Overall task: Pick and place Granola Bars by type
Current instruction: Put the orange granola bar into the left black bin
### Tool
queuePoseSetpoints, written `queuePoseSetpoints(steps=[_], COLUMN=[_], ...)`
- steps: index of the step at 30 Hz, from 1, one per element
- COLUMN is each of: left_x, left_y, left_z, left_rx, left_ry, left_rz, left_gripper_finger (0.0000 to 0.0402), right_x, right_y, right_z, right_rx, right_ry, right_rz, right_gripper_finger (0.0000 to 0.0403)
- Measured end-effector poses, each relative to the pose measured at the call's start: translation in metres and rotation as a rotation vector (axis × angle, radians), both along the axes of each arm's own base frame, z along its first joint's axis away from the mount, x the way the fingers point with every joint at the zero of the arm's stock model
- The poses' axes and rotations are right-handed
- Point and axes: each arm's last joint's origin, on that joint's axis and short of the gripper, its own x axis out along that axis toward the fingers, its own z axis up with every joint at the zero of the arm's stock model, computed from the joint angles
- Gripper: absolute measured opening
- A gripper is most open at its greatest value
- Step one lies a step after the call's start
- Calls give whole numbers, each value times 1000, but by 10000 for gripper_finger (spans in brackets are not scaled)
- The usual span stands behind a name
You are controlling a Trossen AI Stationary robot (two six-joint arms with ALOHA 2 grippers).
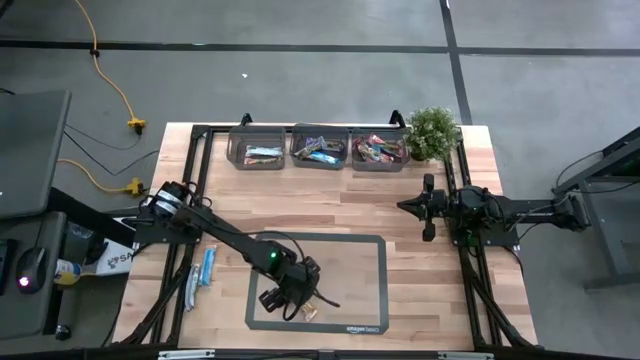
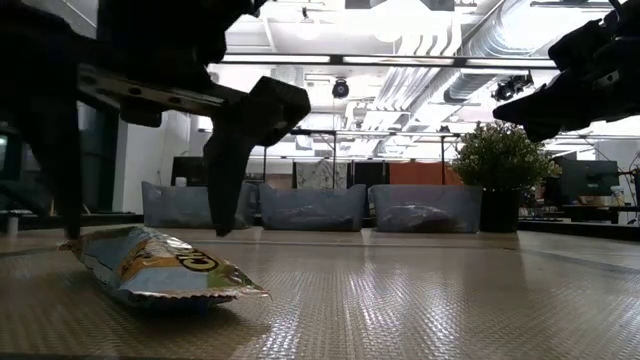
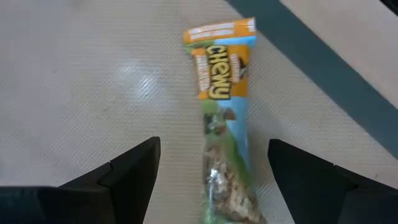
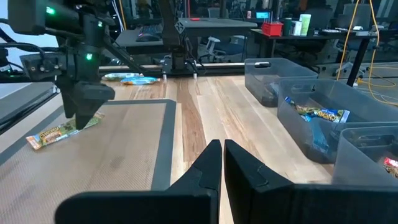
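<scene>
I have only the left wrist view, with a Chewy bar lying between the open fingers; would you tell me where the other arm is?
Observer: The right hand waits shut over the table's right side, near the plant, well apart from the left hand.
Operator: Are any others lying out?
Observer: Yes, two loose bars lie on the bare wood left of the mat.
Operator: And the bins?
Observer: Three bins stand in a row along the far edge, each with wrapped bars inside.

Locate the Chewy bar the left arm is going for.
High view: Chewy bar lies on the grey mat, near the middle of its front edge, under the open left gripper.
</scene>
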Motion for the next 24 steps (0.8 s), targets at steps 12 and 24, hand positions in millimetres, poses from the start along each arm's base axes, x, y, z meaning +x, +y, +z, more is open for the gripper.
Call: queuePoseSetpoints(steps=[12,24], left_x=[1,2], left_y=[-5,-5], left_z=[-20,-21], left_rx=[30,45], left_ry=[50,38], left_rz=[-9,2], left_gripper_finger=[295,295], right_x=[0,0], right_y=[0,0], right_z=[0,0], right_rx=[0,0], right_ry=[0,0], right_rz=[0,0], right_gripper_finger=[2,2])
